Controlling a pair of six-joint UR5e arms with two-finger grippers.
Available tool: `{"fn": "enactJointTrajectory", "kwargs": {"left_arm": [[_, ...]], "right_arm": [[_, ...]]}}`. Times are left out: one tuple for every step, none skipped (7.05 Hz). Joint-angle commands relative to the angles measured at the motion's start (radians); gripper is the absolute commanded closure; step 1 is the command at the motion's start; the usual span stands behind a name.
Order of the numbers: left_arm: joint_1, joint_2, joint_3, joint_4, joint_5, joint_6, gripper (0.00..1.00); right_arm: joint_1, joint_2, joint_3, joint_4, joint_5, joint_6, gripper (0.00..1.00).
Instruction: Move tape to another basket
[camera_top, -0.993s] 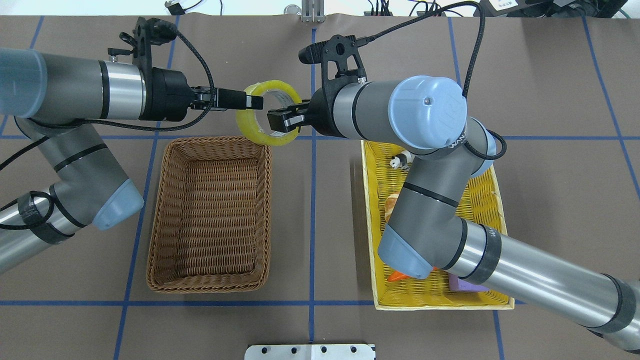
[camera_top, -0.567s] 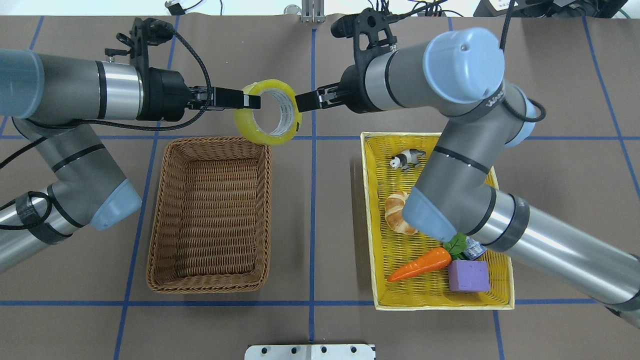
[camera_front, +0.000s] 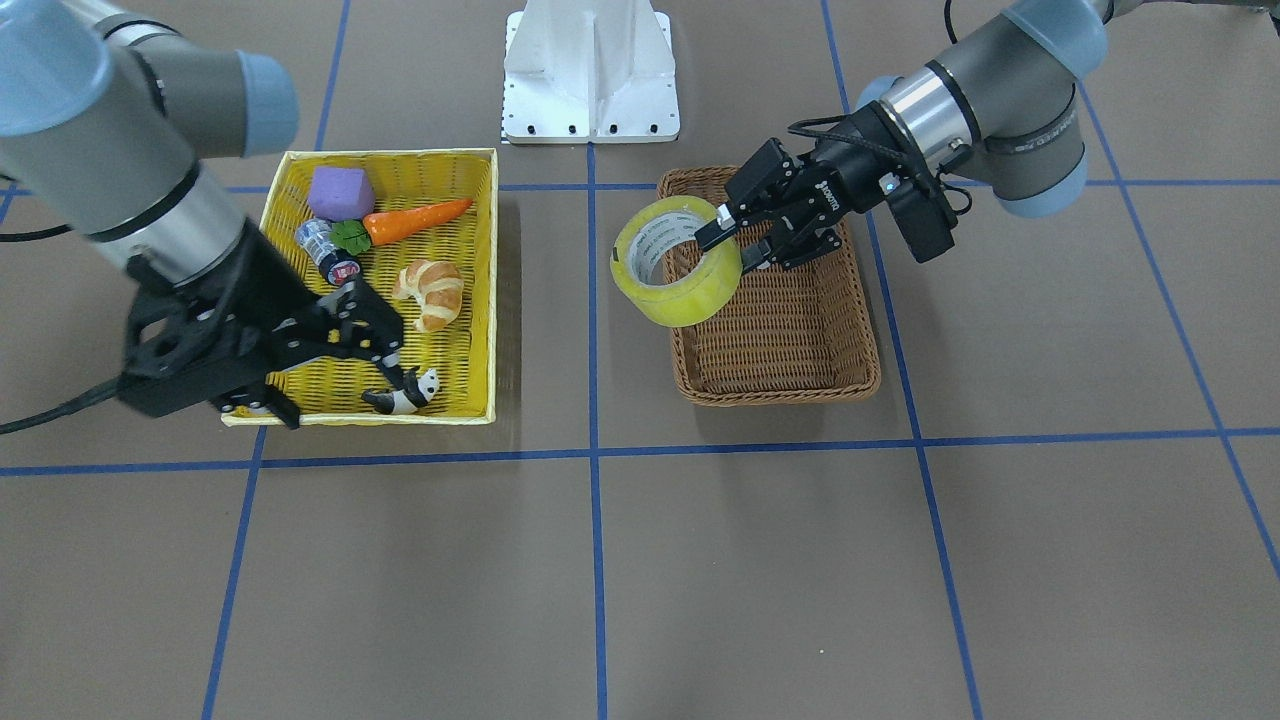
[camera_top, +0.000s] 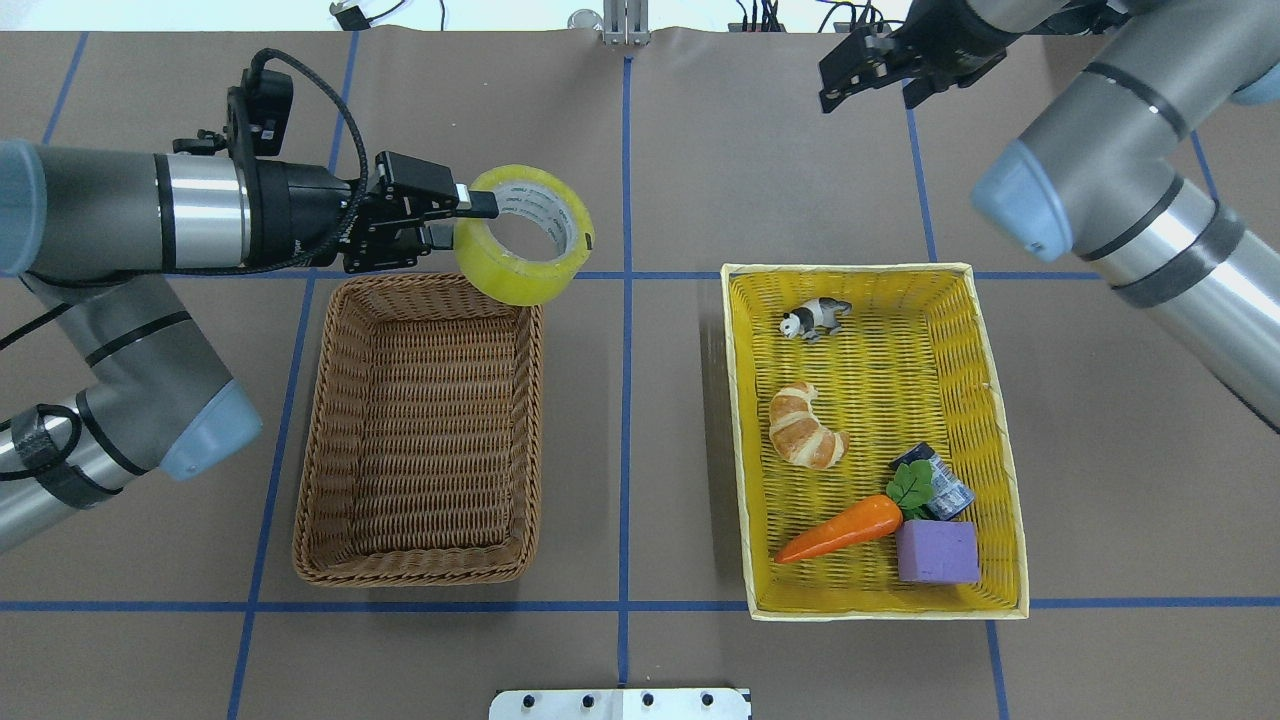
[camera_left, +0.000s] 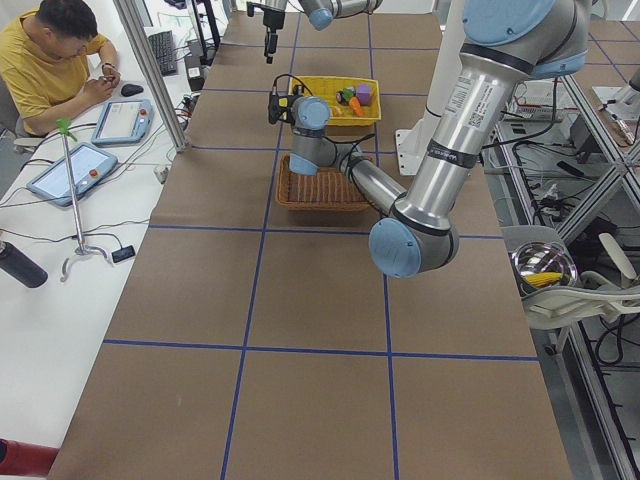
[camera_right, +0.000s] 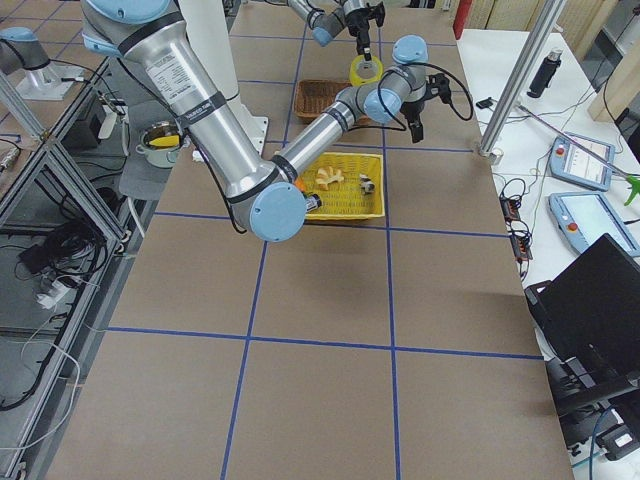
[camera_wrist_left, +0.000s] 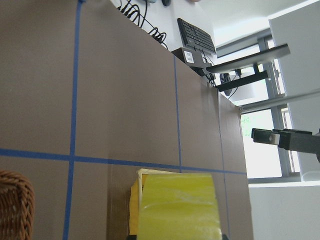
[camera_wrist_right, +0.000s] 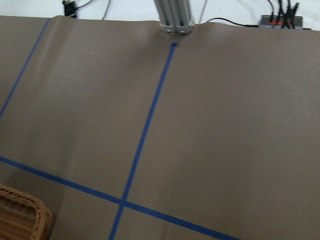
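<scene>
Containers:
- Brown wicker basket (camera_top: 312, 470), on the robot's left half of the table. Nothing lies inside it.
- Yellow woven tray (camera_top: 738, 430), on the right half, holds five things:
  - panda figurine (camera_top: 818, 318) near the far end
  - croissant (camera_top: 805, 428) at mid-length
  - carrot (camera_top: 840, 528) toward the near end
  - purple block (camera_top: 936, 552), just beside the carrot's leafy end
  - small clear cylinder with a dark cap (camera_top: 938, 488), also just beside that end

Tape (camera_top: 525, 235): in the air, not in either container. In the overhead view it hangs over the wicker basket's far right corner and overlaps the rim. The ring is tilted, with its pale core showing.

Left gripper (camera_top: 478, 207): clamped on the ring's wall, one finger inside the ring and one outside. The arm reaches in slanting downward along the basket's far edge.

Right gripper (camera_top: 866, 82): raised over bare table past the tray's far edge, well apart from the tape. Jaws spread, nothing between them.

Edges and room:
- Basket and tray sit well apart. A strip of brown table (camera_top: 660, 150) with a blue grid line runs between them.
- There is bare table beyond both far rims.
- White mounting plate (camera_top: 620, 703) at the robot's edge, between the two containers.
</scene>
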Motion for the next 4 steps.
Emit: {"fn": "enactJointTrajectory", "kwargs": {"left_arm": [[0.007,0.107,0.001,-0.103,0.03,-0.102,1.0],[0.013,0.123,0.001,-0.104,0.03,-0.097,1.0],[0.031,0.137,0.013,-0.142,0.039,-0.097,1.0],[0.051,0.161,0.037,-0.201,0.071,-0.091,1.0]], "right_arm": [[0.147,-0.087,-0.014,-0.137,0.031,-0.273,0.0],[0.22,-0.159,-0.019,-0.144,0.074,-0.314,0.0],[0.282,-0.222,-0.022,-0.147,0.068,-0.387,0.0],[0.331,-0.294,-0.023,-0.147,0.051,-0.532,0.0]]}}
